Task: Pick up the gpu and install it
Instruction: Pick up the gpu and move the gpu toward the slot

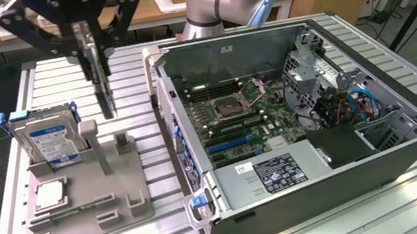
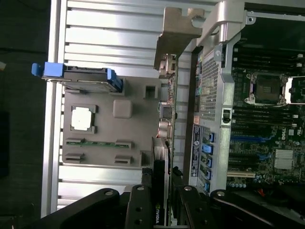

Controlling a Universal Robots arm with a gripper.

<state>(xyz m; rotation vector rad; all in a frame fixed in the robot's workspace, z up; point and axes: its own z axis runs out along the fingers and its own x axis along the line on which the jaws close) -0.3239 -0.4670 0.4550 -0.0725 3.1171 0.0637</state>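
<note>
Your gpu point(image 1: 105, 94) hangs on edge high above the grey holder tray point(image 1: 85, 221), with your gripper point(image 1: 96, 50) clamped on its upper part. On the worktop point(image 1: 59, 82), the open computer case point(image 1: 317, 139) stands beside it, on the exterior view's right.

The claw point(image 1: 97, 58) grips the gpu point(image 1: 106, 97) on edge, above the grey holder point(image 1: 86, 229) on the worktop point(image 1: 413, 199), beside the open case point(image 1: 303, 218). A hard drive point(image 1: 49, 143) stands in the holder.
</note>
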